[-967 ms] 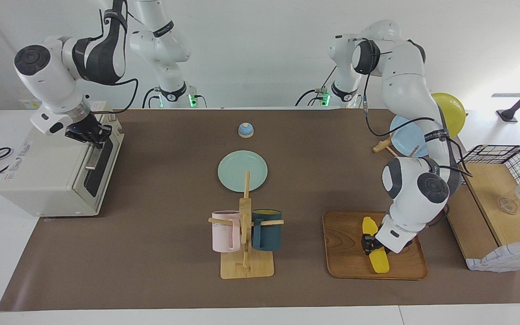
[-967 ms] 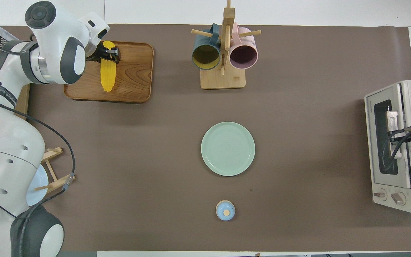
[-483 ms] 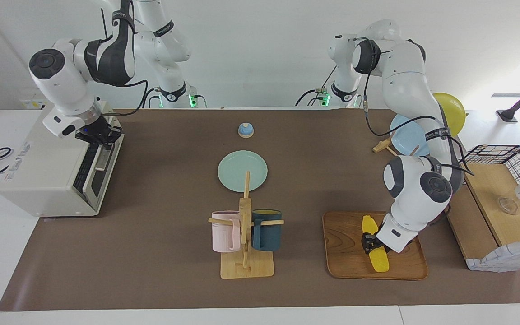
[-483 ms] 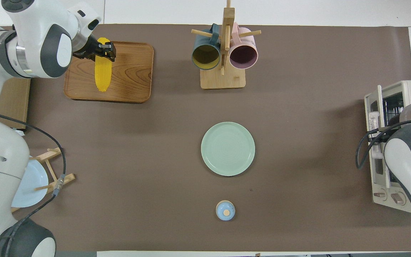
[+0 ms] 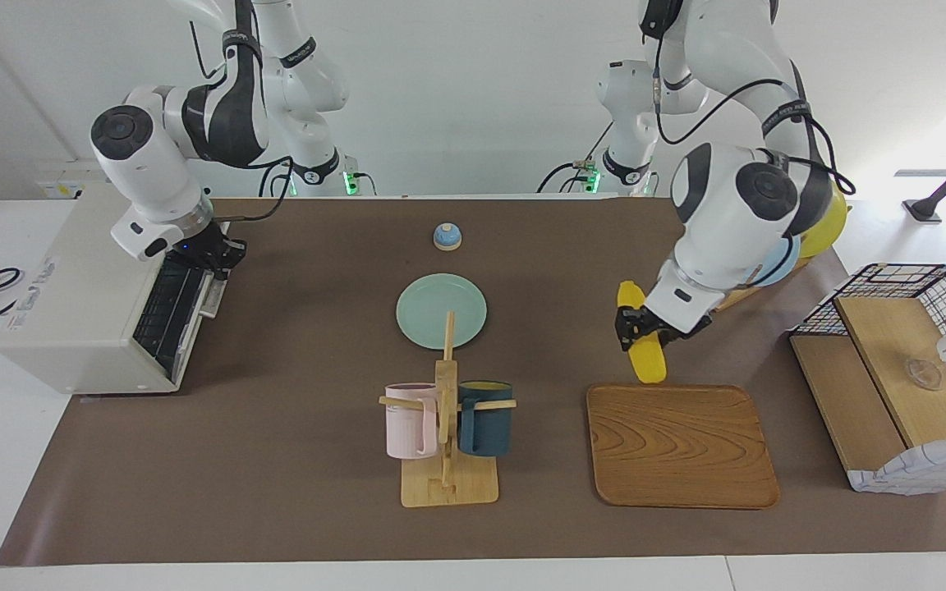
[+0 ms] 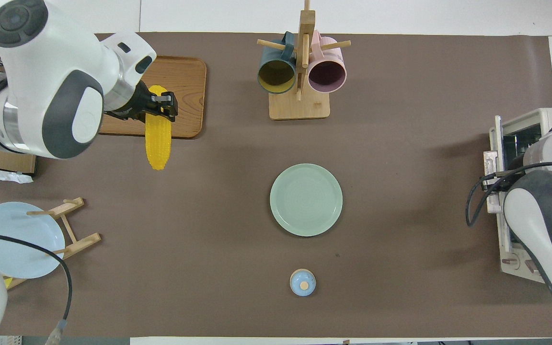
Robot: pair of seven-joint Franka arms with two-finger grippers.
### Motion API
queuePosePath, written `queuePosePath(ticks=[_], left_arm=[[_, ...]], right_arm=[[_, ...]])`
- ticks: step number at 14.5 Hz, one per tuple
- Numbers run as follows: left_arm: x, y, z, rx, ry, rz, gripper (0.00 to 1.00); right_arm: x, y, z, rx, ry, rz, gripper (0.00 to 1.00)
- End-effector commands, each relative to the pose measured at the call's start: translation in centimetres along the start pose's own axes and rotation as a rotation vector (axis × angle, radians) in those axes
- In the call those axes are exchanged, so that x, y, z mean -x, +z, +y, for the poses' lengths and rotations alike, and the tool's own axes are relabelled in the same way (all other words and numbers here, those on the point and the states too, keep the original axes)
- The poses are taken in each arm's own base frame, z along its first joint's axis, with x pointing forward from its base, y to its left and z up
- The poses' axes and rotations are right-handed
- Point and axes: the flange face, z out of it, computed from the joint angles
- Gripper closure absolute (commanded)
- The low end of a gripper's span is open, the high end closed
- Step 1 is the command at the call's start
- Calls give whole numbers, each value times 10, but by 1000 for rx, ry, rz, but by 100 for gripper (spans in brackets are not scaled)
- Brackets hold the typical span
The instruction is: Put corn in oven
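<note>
Facing view, tapered yellow corn point(image 5: 640, 343), kerneled

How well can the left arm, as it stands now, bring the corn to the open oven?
Probably yes. The left end effector holds the corn in the air, clear of the wooden tray. The oven stands open, but the right end effector is at its door.

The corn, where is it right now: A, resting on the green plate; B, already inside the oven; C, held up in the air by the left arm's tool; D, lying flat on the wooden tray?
C: the left tool is shut on the corn, which hangs clear of the bare wooden tray, while the right tool is at the oven door.
</note>
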Motion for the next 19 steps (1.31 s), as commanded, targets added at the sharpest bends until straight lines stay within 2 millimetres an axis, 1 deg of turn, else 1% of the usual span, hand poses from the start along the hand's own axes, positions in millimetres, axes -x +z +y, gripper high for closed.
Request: queuePosePath(ticks=[1,3,4,5,7,8,9,11,12,14,15,16,17,18,19], left_arm=[[58,24,49,8,-58,14,100],[92,44,89,36,-71,71,100],[109,53,106,57,-73,103,100],[121,61,122,72,-66,121,100],[143,77,156,87,-65,120,100],[149,91,171,96,-68,125,100],[152,100,183,117,-64,143,100],[155,127,202,133,-68,151,100],[156,133,207,142,-69,158,100],[163,159,226,144,-78,148,100],[165,170,235,145,-78,145,100],[165,175,239,144,-75,144,100],[165,177,239,147,-74,147,100],[168,181,243,148,-66,148,100],[169,184,243,146,-65,146,100]], right_arm=[[-14,28,-19,1,12,8,100],[-22,42,-26,-1,28,5,100],[-24,52,-27,-3,27,2,100],[-25,61,-28,-5,25,11,100],[-18,79,-32,-5,18,44,100],[-17,87,-36,-7,15,41,100],[-19,94,-45,-9,2,40,100],[-24,109,-49,-14,2,37,100],[-28,120,-49,-17,2,29,100],[-33,140,-49,-22,1,18,100],[-34,142,-50,-22,1,19,100],[-34,142,-52,-22,1,19,100],[-36,140,-59,-20,10,22,100],[-38,137,-72,-17,11,27,100],[-41,133,-76,-18,20,35,100]])
